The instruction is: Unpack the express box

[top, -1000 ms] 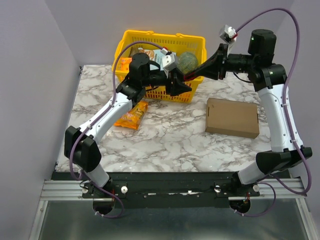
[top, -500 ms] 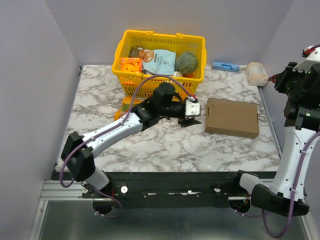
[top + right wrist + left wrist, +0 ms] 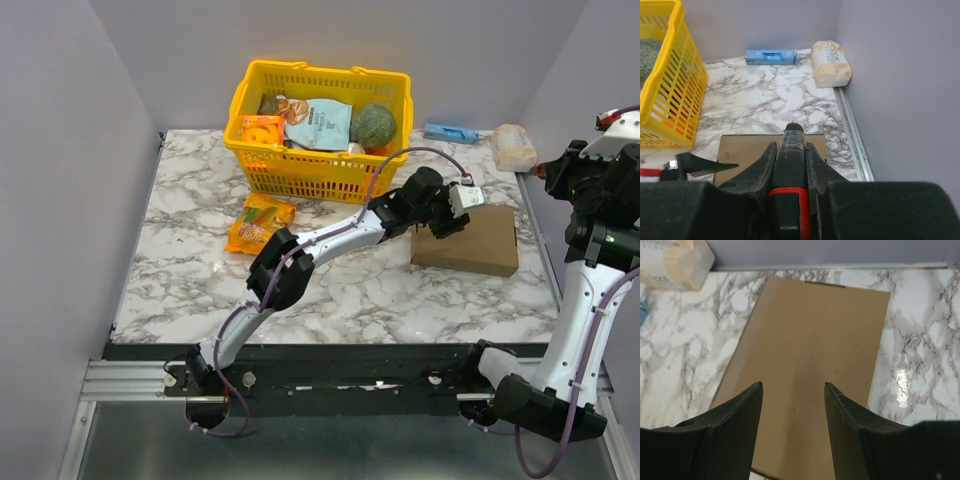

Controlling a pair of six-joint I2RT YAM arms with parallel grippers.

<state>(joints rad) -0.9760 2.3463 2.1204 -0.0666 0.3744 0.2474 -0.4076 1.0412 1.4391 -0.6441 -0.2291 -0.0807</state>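
Observation:
The express box (image 3: pixel 482 243) is a flat brown cardboard mailer lying closed on the marble at the right. My left gripper (image 3: pixel 445 222) hangs over its near-left part; in the left wrist view the open gripper (image 3: pixel 792 385) has only the box lid (image 3: pixel 815 335) showing between its black fingers. My right gripper (image 3: pixel 555 170) is raised by the right wall. In the right wrist view that gripper (image 3: pixel 790 146) is shut on a black-and-red tool (image 3: pixel 791 165), whose tip points over the box (image 3: pixel 747 150) below.
A yellow basket (image 3: pixel 322 178) holding several groceries stands at the back. An orange snack packet (image 3: pixel 258 222) lies in front of it. A blue carton (image 3: pixel 450 132) and a beige packet (image 3: pixel 514 147) sit at the back right, near the wall rail (image 3: pixel 855 140).
My left arm swung from the basket's front across to the express box. My right arm pulled back from over the basket to the right wall, still holding the tool.

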